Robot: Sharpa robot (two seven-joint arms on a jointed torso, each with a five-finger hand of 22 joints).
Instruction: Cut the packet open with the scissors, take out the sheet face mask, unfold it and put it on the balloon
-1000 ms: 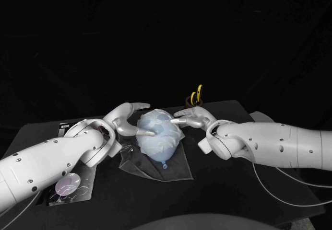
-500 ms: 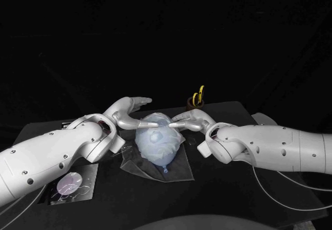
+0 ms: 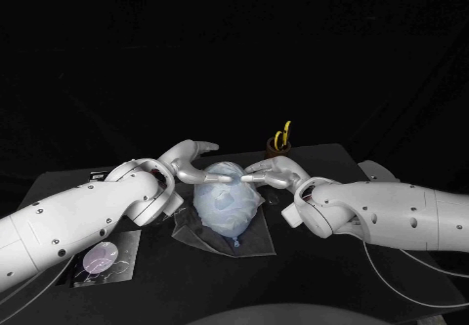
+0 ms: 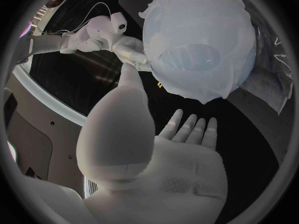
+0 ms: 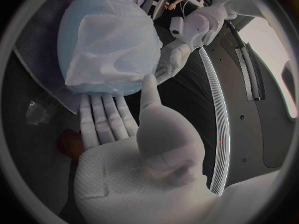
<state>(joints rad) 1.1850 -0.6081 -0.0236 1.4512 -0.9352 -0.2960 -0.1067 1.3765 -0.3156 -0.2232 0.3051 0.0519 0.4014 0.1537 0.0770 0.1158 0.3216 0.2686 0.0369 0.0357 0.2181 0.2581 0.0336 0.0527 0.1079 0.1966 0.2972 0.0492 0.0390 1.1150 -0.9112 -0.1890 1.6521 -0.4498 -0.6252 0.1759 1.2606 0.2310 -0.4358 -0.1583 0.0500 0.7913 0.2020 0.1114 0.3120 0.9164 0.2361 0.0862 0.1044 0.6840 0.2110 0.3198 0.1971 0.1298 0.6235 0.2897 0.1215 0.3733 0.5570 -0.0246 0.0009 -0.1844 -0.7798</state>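
A pale blue balloon (image 3: 227, 198) lies mid-table with the white sheet mask (image 3: 223, 175) draped over it. My left hand (image 3: 194, 164) and right hand (image 3: 271, 170) flank its far end, each with one fingertip touching the mask; the two tips almost meet, while the other fingers stay spread and hold nothing. In the left wrist view my left hand (image 4: 156, 149) is flat-palmed, its thumb reaching the mask (image 4: 206, 15) beside the right hand (image 4: 131, 47). The right wrist view has my right hand (image 5: 137, 139) under the masked balloon (image 5: 106, 40), with the left hand (image 5: 171, 59) opposite.
Yellow-handled scissors (image 3: 282, 135) stand in a brown holder behind my right hand. The packet (image 3: 101, 259) lies at the front left on a dark tray. A dark grey cloth (image 3: 210, 233) lies under the balloon.
Both hands have shifted only a little at the balloon's far end, and their touching fingertips have drawn slightly closer together over the mask. The balloon has stayed in place.
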